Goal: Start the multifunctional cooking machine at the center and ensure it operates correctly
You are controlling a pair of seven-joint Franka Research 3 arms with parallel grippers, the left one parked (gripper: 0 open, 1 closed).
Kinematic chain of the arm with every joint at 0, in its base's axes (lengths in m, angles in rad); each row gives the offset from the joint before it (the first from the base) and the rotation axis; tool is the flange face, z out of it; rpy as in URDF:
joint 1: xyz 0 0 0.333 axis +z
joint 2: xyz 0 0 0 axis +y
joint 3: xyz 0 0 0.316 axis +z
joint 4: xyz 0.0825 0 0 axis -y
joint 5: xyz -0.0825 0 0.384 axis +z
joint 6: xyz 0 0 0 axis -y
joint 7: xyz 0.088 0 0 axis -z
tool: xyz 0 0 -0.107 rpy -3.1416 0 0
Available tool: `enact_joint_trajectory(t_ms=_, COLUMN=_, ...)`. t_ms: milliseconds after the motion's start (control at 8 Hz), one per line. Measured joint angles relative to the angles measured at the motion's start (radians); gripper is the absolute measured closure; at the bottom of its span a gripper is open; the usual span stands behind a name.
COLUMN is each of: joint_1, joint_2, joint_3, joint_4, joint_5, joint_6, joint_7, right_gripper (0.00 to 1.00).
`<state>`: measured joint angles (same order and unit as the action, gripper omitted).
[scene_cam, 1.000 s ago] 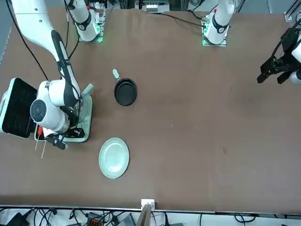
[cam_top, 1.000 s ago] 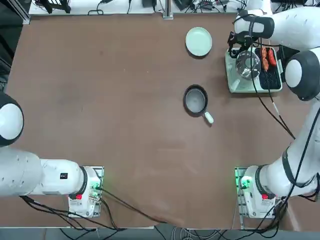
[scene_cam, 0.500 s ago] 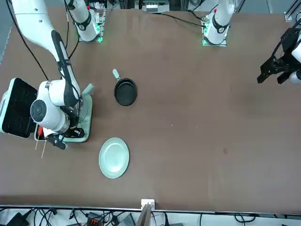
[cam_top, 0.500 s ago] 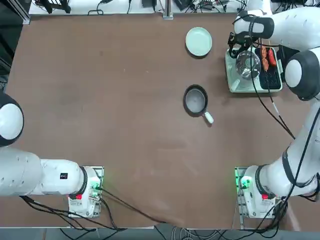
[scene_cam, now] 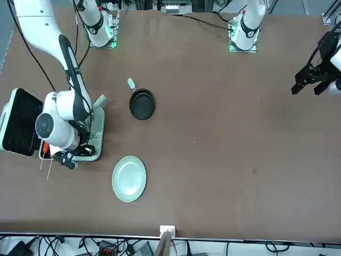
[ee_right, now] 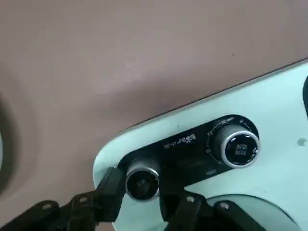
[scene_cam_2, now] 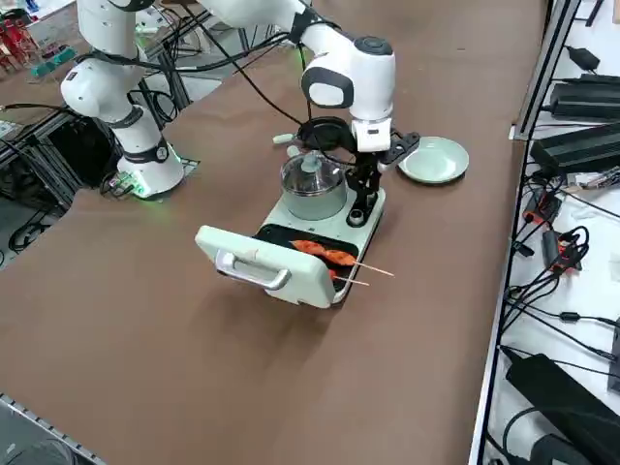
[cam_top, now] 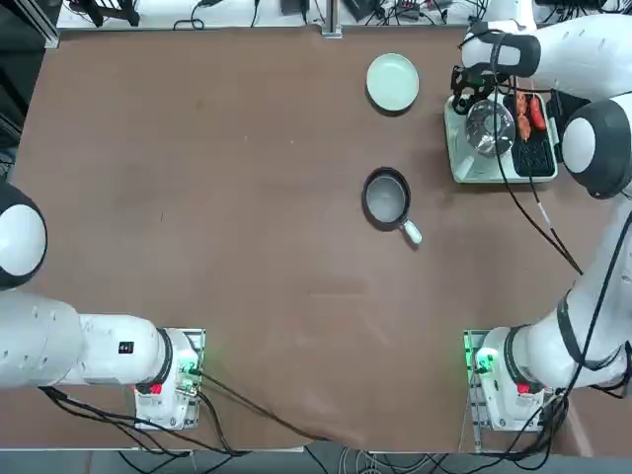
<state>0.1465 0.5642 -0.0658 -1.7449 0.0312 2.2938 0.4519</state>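
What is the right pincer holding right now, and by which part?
The right pincer grips the cooking machine by one control knob, a finger on either side; the other knob is untouched.

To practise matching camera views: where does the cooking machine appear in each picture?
Top view: cooking machine at upper right.
Front view: at left edge, behind the arm.
Right side view: centre, lid open.
Right wrist view: its knob panel, the right tool around one knob.
Shared landmark: steel pot.
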Motion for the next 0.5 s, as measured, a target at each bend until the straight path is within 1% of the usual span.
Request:
enact_joint_trajectory(t_ms=250, joint_1=0.003, joint_2=0.000, joint_3=0.000, joint_4=0.000, joint_5=-0.014, joint_6=0.000, joint_7=-0.019, right_gripper=0.58)
enact_joint_trajectory(t_ms=500, joint_1=0.007, joint_2=0.000, joint_3=0.000, joint_4=0.000, joint_5=-0.028, joint_6=0.000, joint_7=-0.077, right_gripper=0.58)
